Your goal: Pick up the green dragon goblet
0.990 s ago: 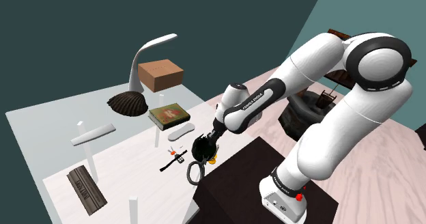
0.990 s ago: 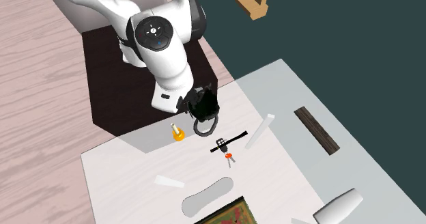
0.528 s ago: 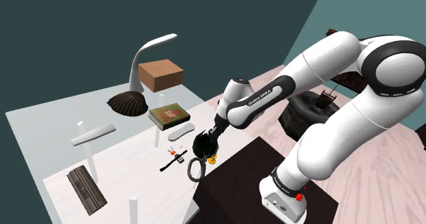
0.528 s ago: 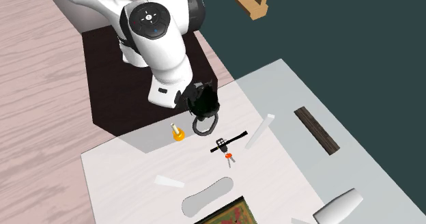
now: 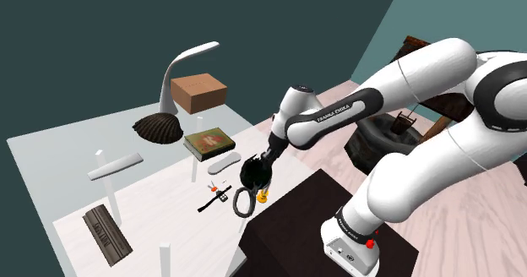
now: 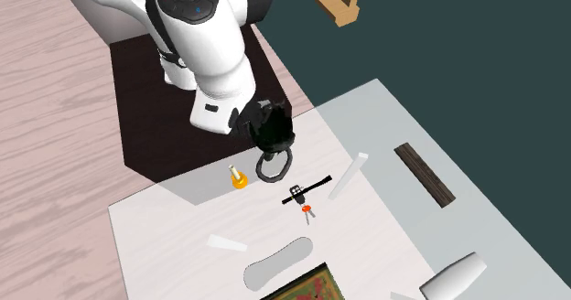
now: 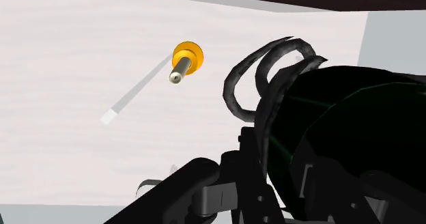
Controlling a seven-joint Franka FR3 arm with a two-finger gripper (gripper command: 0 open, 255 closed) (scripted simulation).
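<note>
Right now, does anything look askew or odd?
Only the goblet at the gripper: it reads nearly black with a faint green sheen, and seems tilted, its looped part toward the table. Nothing looks spilled or broken.

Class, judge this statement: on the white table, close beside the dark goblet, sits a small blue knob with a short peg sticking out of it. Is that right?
Not quite. The knob is orange, not blue, as the wrist view shows. The rest holds: it sits on the white table, close beside the dark goblet, with a short peg sticking out of it.
</note>
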